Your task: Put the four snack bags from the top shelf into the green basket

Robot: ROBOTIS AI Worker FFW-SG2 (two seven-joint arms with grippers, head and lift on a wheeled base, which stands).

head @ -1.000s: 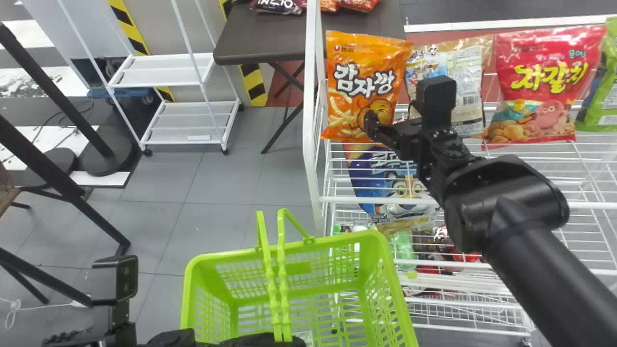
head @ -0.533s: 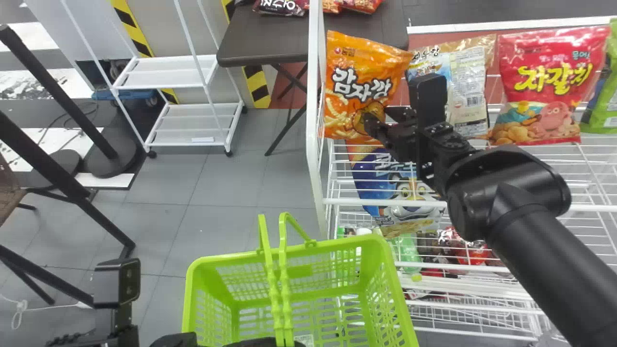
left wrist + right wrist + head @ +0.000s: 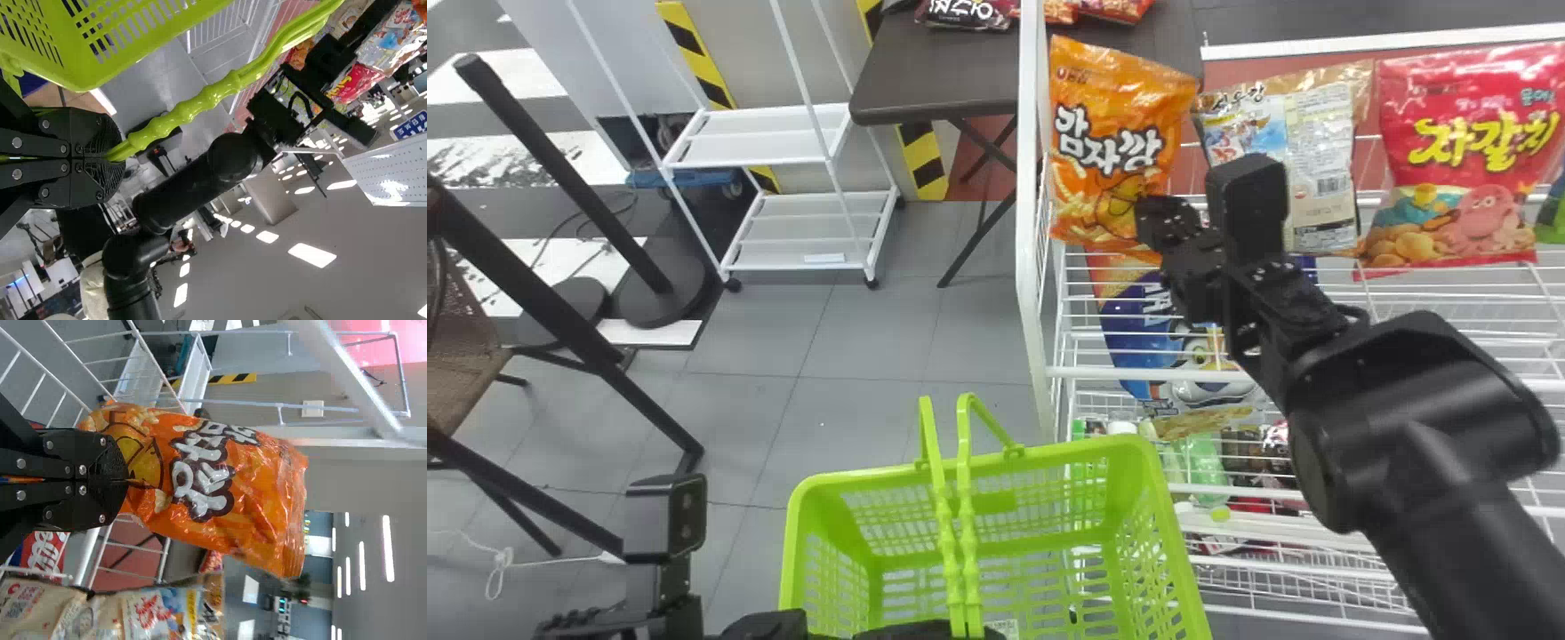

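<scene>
With the left tool holding the basket by its handle, the right tool pinches the orange bag low at the top shelf's left end, so its slick wrapping may slip, or its tall top may catch the near side frame.

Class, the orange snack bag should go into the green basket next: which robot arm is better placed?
Right, I would judge: the right gripper is shut on the orange snack bag, while the left gripper holds the green basket by its handle.
</scene>
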